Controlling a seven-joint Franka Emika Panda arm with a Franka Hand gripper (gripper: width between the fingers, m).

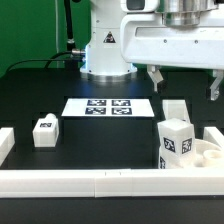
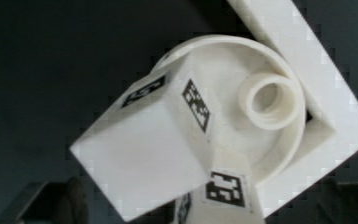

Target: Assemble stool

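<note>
Exterior view showed the claw [image 1: 185,86] hanging up high over the right side of the table [image 1: 100,142], with its two fingers wide apart and nothing held between them. The seat [image 1: 207,156] lay flat in the corner where the front bar [image 1: 100,182] met the side bar [image 1: 214,134]. A tall leg [image 1: 174,143] stood on its end, fixed in the seat. In the wrist view this tall leg [image 2: 149,140] covered part of the seat [image 2: 247,65]. That was the risky spot, I think. If the claw came down for the seat, a finger could bump the tall leg, or hit a bar. A grab at the tall leg could go crooked and push the seat too. A back leg [image 1: 175,111] sat just behind, and a far leg [image 1: 44,131] sat well apart on the exterior view's left. The corner was tight, with bars on two sides. The open room was in the middle of the table, between the marker board [image 1: 110,107] and the front bar.
</note>
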